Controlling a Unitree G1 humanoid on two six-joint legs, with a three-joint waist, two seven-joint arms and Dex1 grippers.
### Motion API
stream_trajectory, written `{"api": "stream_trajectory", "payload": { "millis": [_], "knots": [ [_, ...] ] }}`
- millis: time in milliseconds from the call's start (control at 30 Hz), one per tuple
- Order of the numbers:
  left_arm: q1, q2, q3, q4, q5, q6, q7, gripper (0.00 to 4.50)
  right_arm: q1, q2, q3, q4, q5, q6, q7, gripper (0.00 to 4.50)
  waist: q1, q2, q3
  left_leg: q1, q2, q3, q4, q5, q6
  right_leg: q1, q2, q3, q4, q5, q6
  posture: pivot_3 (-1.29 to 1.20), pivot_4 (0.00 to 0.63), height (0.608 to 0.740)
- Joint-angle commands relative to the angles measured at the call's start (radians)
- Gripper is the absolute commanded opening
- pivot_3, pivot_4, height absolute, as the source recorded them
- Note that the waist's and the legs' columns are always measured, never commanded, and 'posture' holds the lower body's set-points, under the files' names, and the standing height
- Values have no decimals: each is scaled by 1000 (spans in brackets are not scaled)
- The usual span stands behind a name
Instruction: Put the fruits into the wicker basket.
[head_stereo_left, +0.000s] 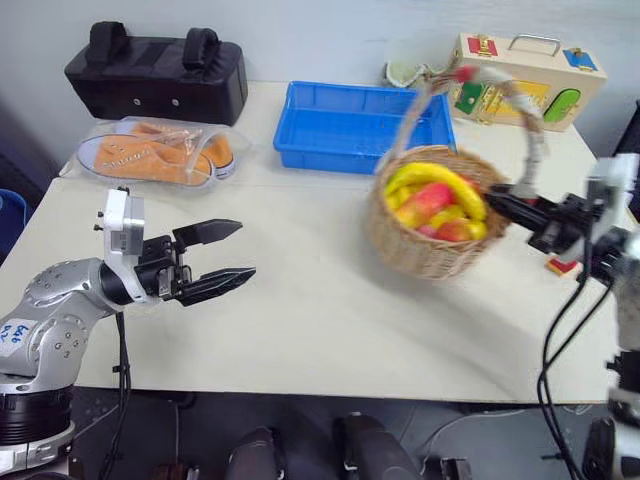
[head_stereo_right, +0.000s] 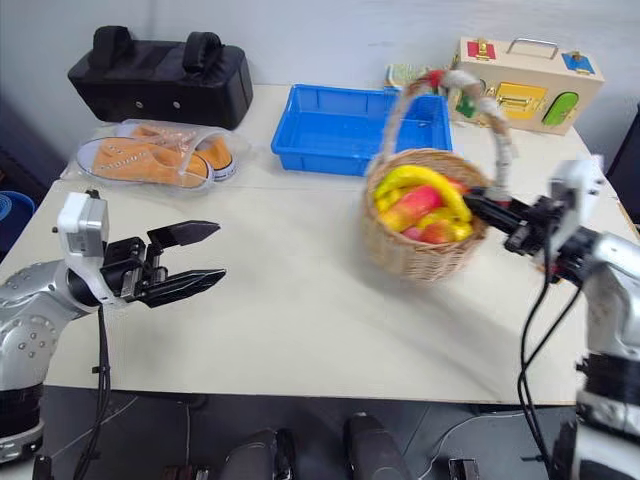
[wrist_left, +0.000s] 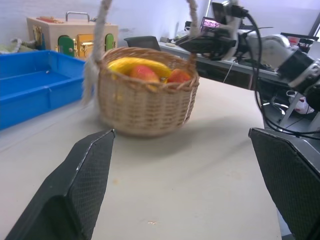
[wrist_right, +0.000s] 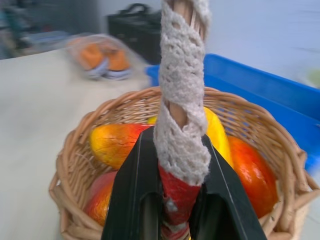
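Your right end effector (wrist_right: 172, 210) is clamped on the lower end of the handle (wrist_right: 181, 100) of the basket (head_stereo_left: 432, 240), which sits tilted just in front of the blue tray (head_stereo_left: 350, 125). The banana (head_stereo_left: 440, 182) and mango (head_stereo_left: 425, 203) lie inside it. Your left end effector (head_stereo_left: 232, 255) stands wide and empty, well left of the basket.

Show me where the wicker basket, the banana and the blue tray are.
wicker basket (head_stereo_left: 420, 250): left eye view, woven front wall.
banana (head_stereo_left: 440, 178): left eye view, middle of its yellow curve.
blue tray (head_stereo_left: 330, 152): left eye view, front wall.
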Motion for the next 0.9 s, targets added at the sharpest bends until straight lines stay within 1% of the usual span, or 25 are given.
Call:
{"api": "stream_trajectory", "payload": {
  "millis": [33,100,267,300,333,367,400,433,467,567,667,700,767,867,900],
  "knots": [
    [-43,-5,-22,20,17,-27,-29,4500,100,14,-136,-121,-4,-16,-155,229,-3,0,0,0,0,0,0,1,0,0,0,0,0,0,0,0,150,740],
    [-73,-8,-39,46,27,-34,-41,4500,163,44,-181,-130,-31,-28,-252,229,-1,0,0,1,0,1,0,2,0,1,0,1,0,0,0,0,150,740],
    [-125,-9,-65,98,51,-49,-76,4500,237,71,-176,-114,-6,-38,-290,229,-2,0,0,3,-1,2,0,2,0,2,0,2,1,0,0,0,150,740],
    [-132,-9,-66,105,54,-52,-79,4500,257,58,-167,-111,31,16,-267,579,-2,0,0,3,-1,1,0,2,0,2,0,2,1,0,0,0,150,740],
    [-135,-8,-66,110,58,-54,-84,4500,271,50,-154,-102,18,-25,-236,951,0,0,0,3,-1,1,0,2,0,2,0,2,0,0,0,0,150,740],
    [-136,-5,-65,113,61,-57,-89,4500,267,45,-154,-78,-11,-65,-254,1189,1,0,0,3,-1,1,0,2,0,2,0,2,0,0,0,0,150,740],
    [-132,-1,-61,116,64,-59,-94,4500,273,35,-156,-68,-10,-78,-240,1555,2,0,0,2,-1,1,-1,2,0,2,0,1,0,0,0,0,150,740],
    [-129,2,-57,117,65,-60,-99,4500,276,28,-158,-60,-9,-89,-233,1803,2,0,0,2,-1,1,-1,2,1,2,0,2,-1,0,0,0,150,740],
    [-122,8,-53,122,72,-63,-105,4500,283,17,-167,-58,-7,-105,-217,2220,2,0,0,2,-2,1,-1,2,1,2,0,2,-1,0,0,0,150,740],
    [-94,38,-36,141,100,-80,-122,4500,333,-23,-232,-101,50,-143,-115,3234,1,0,0,2,-1,1,-1,2,1,2,0,2,0,0,0,0,150,740],
    [-30,86,-19,192,144,-111,-163,4500,452,-50,-307,-167,108,-169,19,4278,2,0,0,2,-1,0,-2,2,1,2,0,1,-1,0,0,0,150,740],
    [-5,105,-17,219,171,-139,-180,4500,504,-61,-317,-179,96,-204,76,4434,2,0,0,3,-1,0,-3,2,1,2,0,1,-1,0,0,0,150,740],
    [27,122,-5,263,207,-185,-188,4500,567,-78,-335,-177,84,-259,152,4434,1,0,0,3,-1,0,-3,2,0,3,0,1,-3,0,0,0,150,740],
    [80,132,15,296,262,-260,-181,4500,587,-87,-336,-146,81,-306,187,4434,-2,-1,0,3,-1,1,-2,1,3,4,0,1,-5,1,1,0,150,740],
    [114,123,29,288,276,-299,-178,4500,606,-87,-302,-147,63,-337,230,4434,-2,-1,0,3,-1,1,-2,0,4,5,-1,1,-7,2,1,0,150,740]
  ]
}}
